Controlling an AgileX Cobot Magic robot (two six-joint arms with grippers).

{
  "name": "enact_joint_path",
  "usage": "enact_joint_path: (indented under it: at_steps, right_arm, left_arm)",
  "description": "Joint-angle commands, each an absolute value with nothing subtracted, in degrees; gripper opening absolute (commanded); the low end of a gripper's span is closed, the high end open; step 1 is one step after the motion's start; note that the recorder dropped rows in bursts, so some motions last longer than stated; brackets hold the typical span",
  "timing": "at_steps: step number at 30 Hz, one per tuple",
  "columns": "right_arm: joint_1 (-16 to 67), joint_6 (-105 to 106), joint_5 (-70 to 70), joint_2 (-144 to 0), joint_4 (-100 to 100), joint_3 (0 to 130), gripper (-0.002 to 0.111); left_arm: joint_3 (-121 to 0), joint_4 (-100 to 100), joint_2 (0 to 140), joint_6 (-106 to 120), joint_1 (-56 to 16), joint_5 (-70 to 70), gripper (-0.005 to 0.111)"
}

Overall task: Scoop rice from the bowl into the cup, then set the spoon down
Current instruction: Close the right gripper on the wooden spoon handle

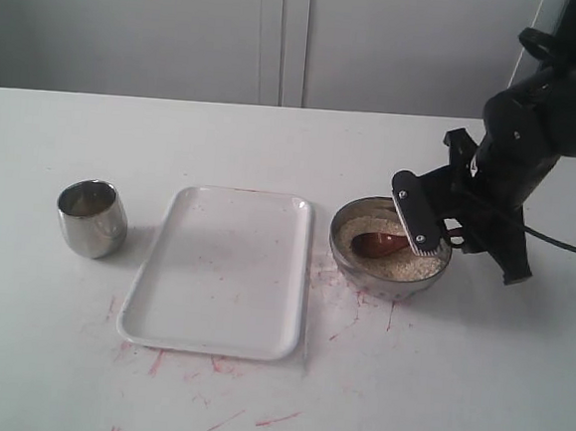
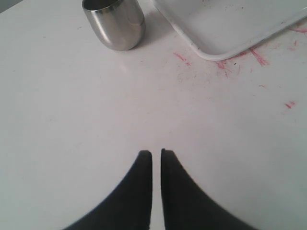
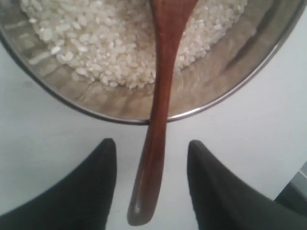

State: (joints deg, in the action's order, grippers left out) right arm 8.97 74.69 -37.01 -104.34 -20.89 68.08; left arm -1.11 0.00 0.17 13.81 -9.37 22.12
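Observation:
The metal bowl (image 1: pixel 345 248) holds rice (image 1: pixel 410 267) at the table's right; the rice (image 3: pixel 96 43) also fills the right wrist view inside the bowl (image 3: pixel 225 86). The brown wooden spoon (image 1: pixel 377 245) rests in the rice, its handle leaning over the rim. In the right wrist view the spoon (image 3: pixel 158 120) handle passes between the fingers of my right gripper (image 3: pixel 152 143), which is open and not touching it. In the exterior view the right gripper (image 1: pixel 435 225) hovers at the bowl's right side. The steel cup (image 1: pixel 91 218) stands far left. The cup (image 2: pixel 114 23) stands beyond my slightly open, empty left gripper (image 2: pixel 156 153).
A flat white tray (image 1: pixel 219 270) lies between cup and bowl; its corner shows as the tray (image 2: pixel 230 28) in the left wrist view. Red marks (image 1: pixel 333 279) stain the white table around the tray. The right arm's cable (image 1: pixel 565 242) trails off right.

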Motion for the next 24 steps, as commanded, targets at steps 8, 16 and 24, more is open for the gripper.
enact_joint_path:
  at_steps: [8, 16, 24]
  right_arm:
    - [8.51, 74.71, -34.21, -104.74, -22.95, 67.93, 0.044]
    - [8.51, 74.32, -34.21, -105.51, -22.95, 67.93, 0.04]
    - [8.51, 74.32, -34.15, -106.67, -22.95, 67.93, 0.04]
  left_arm:
    - [-0.58, 0.0, 0.0, 13.47, -9.49, 24.03, 0.014]
    - [-0.58, 0.0, 0.0, 13.47, -9.49, 24.03, 0.014]
    - [-0.58, 0.0, 0.0, 13.47, -9.49, 24.03, 0.014]
